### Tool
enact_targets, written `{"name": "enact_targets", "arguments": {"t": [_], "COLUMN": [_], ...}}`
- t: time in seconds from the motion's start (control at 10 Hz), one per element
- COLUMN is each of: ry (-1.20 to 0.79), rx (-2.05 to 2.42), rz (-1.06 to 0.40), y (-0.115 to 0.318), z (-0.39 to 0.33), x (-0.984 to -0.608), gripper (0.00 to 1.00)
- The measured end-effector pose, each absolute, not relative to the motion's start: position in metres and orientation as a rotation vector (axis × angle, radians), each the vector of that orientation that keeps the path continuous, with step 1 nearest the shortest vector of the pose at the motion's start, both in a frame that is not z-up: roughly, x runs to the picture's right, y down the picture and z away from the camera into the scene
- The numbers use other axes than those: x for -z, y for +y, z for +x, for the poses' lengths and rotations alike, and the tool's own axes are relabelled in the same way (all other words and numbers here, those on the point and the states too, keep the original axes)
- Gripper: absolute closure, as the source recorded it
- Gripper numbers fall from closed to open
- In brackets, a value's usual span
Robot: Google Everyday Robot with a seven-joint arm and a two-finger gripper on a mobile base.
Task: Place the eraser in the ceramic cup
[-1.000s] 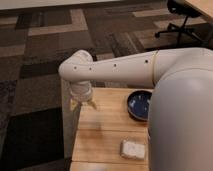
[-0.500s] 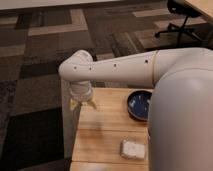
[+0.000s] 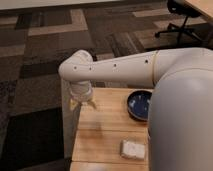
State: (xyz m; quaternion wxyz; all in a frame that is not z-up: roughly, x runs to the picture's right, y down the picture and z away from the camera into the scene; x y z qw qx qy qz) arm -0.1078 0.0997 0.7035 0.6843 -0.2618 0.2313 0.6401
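One end effector (image 3: 83,103) above far left corner of table (image 3: 107,132), partly open.

blue bowl (image 3: 139,104), whitish pad (image 3: 133,149), wooden table (image 3: 104,127)

Table (image 3: 105,127): bowl (image 3: 139,104) on the far right part; pad (image 3: 132,149) on the near part, in front of the bowl and slightly left of it. Gripper (image 3: 83,102): over the table's far left corner, left of the bowl. Chair (image 3: 182,20): on the floor, far behind, right.
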Motion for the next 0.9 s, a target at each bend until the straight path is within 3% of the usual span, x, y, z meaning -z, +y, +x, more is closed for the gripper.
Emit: {"name": "enact_targets", "arguments": {"t": [0.5, 0.9], "ry": [0.502, 0.476], "rx": [-1.521, -1.64], "rz": [-0.569, -0.552], "y": [0.098, 0.111], "z": [-0.082, -0.007], "x": [-0.702, -0.691], "gripper": [0.35, 0.35]}}
